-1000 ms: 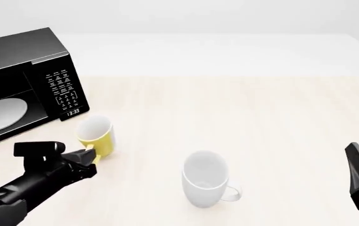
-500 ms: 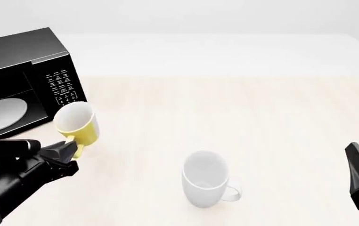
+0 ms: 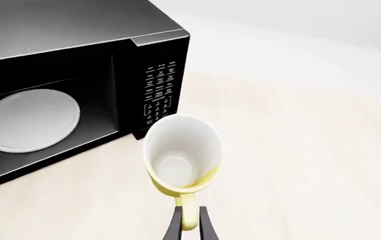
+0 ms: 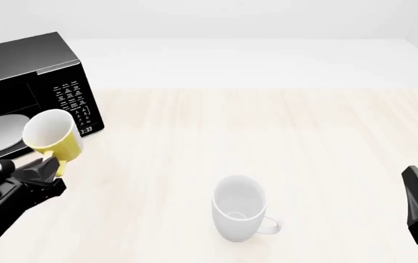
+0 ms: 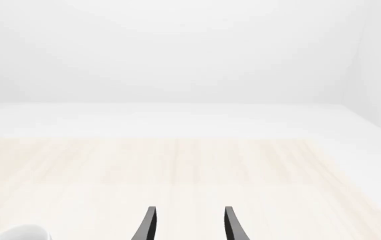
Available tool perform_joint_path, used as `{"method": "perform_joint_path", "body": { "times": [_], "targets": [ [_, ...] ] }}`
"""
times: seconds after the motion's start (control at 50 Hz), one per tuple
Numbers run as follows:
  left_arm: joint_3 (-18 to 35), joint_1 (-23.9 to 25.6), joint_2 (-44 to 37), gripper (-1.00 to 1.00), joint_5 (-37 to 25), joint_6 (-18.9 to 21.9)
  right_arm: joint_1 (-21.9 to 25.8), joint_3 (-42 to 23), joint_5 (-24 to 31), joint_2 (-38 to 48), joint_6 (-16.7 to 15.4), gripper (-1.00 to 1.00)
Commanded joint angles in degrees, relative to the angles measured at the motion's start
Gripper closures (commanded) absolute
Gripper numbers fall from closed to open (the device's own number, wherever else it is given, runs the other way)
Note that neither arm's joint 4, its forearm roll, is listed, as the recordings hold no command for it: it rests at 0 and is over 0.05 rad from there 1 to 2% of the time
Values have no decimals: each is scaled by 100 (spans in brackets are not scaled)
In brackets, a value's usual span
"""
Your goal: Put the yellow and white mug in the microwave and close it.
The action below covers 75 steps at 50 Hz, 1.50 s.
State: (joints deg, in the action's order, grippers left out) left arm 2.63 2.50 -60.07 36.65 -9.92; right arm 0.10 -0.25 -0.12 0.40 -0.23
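Left wrist: my left pincer (image 3: 189, 226) is clamped on the yellow and white mug (image 3: 180, 155) by its handle alone, tilted, before the open microwave (image 3: 77, 75); I judge it could swivel.
Front: mug near the worktop (image 4: 267, 126) left edge; rim may clip the keypad post.
Right wrist: right pincer (image 5: 188, 222) apart, idle.

- The left gripper (image 3: 189, 227) pinches the yellow loop handle of the yellow and white mug (image 3: 180, 155), whose white inside faces the camera.
- Beyond the mug stands the microwave (image 3: 77, 75), cavity open, white turntable plate (image 3: 29, 120) inside, keypad panel (image 3: 158, 92) nearest the mug.
- The wooden table (image 3: 297, 165) lies beneath.
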Motion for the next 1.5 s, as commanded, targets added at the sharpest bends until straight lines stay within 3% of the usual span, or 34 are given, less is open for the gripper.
{"method": "perform_joint_path", "body": {
  "times": [0.02,0.5,1.5],
  "targets": [
    [6,-515,49,100,121,-38,0,0,0,0,1,-100],
    [349,-1550,-587,100,472,-338,0,0,0,1,0,-100],
    [1612,-2442,-2947,100,1072,-702,0,0,0,1,0,-100]
  ]
}}
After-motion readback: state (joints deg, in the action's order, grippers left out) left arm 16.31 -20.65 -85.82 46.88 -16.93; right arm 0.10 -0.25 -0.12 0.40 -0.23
